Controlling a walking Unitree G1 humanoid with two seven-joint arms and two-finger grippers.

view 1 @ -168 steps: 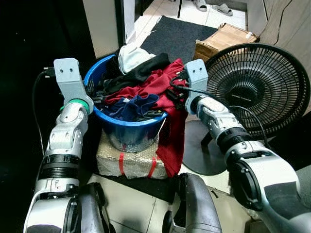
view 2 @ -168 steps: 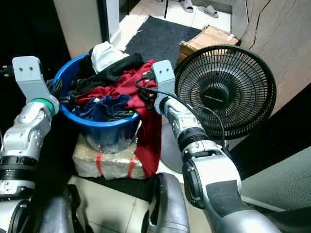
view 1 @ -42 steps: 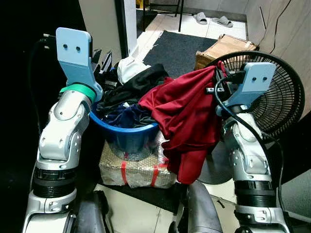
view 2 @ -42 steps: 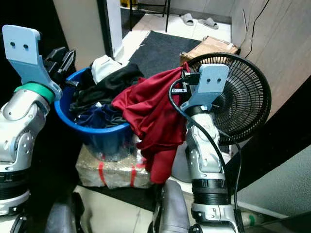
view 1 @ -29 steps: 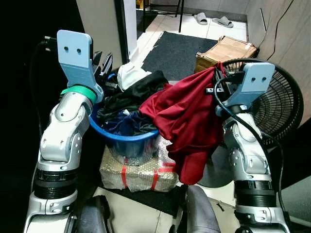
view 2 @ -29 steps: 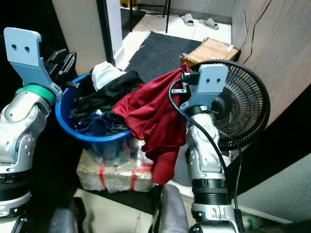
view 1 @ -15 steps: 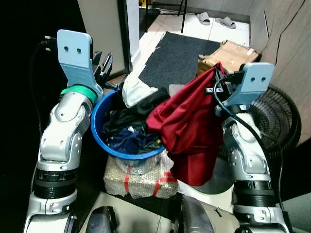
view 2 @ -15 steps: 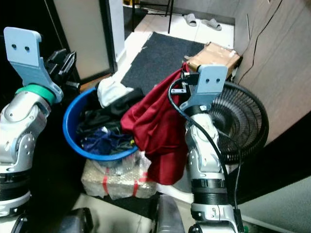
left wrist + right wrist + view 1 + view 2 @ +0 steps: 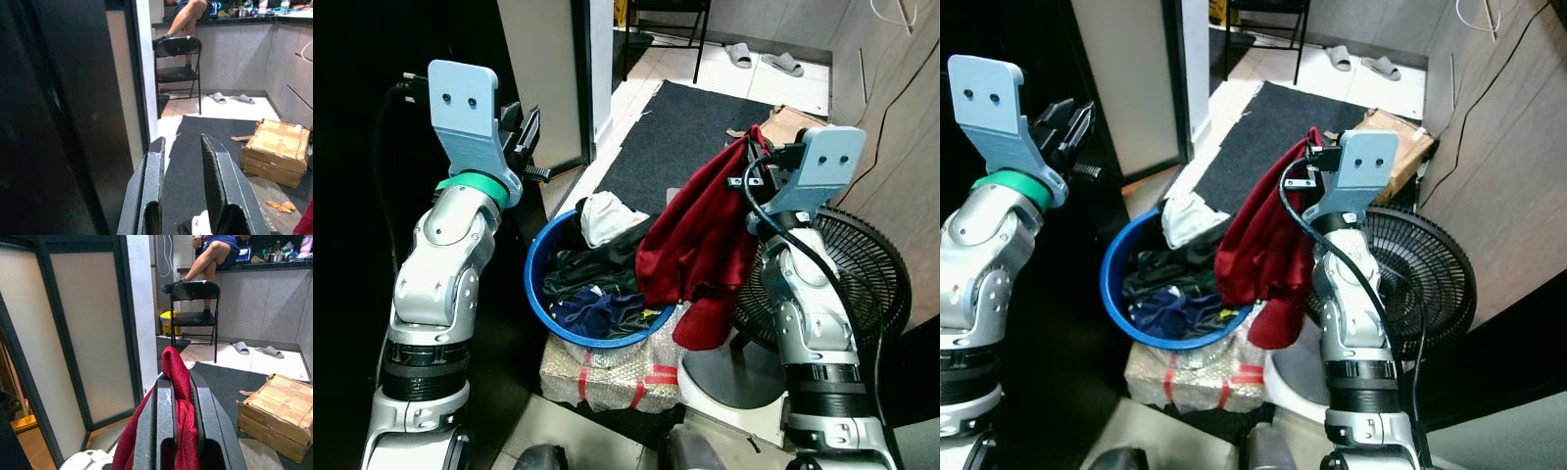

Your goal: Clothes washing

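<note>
Right gripper [image 9: 178, 382] pinches the dark red garment [image 9: 700, 250] hanging over the round blue plastic basin [image 9: 540, 264] of clothes; left gripper [image 9: 182, 161] parted, empty

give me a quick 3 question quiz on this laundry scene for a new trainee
1. True or false: the right tool is shut on the red garment.
2. Which does the blue basin rest on? A) a folding chair B) a wrapped package C) the black fan
3. Fill in: the left tool is raised with its fingers ____ and nothing between them.

Key:
1. True. The cloth is pinched between the fingers and hangs down over the basin's rim.
2. B. The package has red tape bands; the fan stands beside it.
3. Open.
</note>
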